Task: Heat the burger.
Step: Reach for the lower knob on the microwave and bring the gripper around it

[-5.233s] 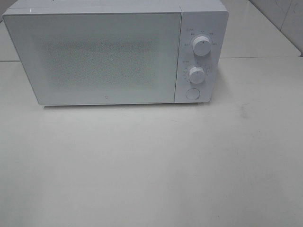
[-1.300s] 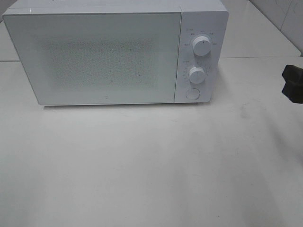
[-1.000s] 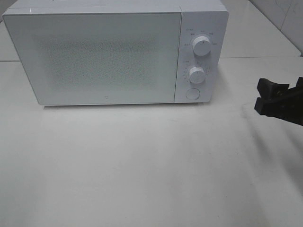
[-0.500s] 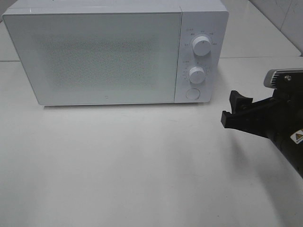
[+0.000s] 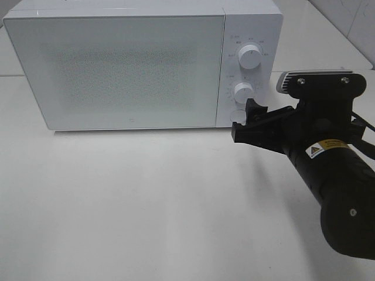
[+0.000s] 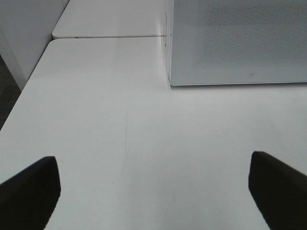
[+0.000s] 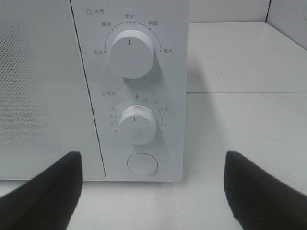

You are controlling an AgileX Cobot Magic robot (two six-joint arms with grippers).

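The right gripper (image 5: pixel 245 122) hangs close in front of the microwave's (image 5: pixel 117 70) control panel, jaws spread wide and holding nothing. Straight ahead of it, in the gap between its 2 fingers, is the round door button (image 7: pixel 142 165). The timer knob (image 7: pixel 137 125) sits just above that, with the power knob (image 7: pixel 131 53) higher again.

The door is shut and the burger is nowhere in sight; whether it is behind the speckled door I cannot tell.

I'd judge this to be the door-opening step. Next, 1 fingertip has to meet the button squarely, so the gripper needs a sideways shift first.

The left gripper (image 6: pixel 153 191), also wide open and empty, waits over the bare table (image 5: pixel 146 205) with the microwave's front corner ahead of it. It has room all round, but a swinging door could sweep that space.
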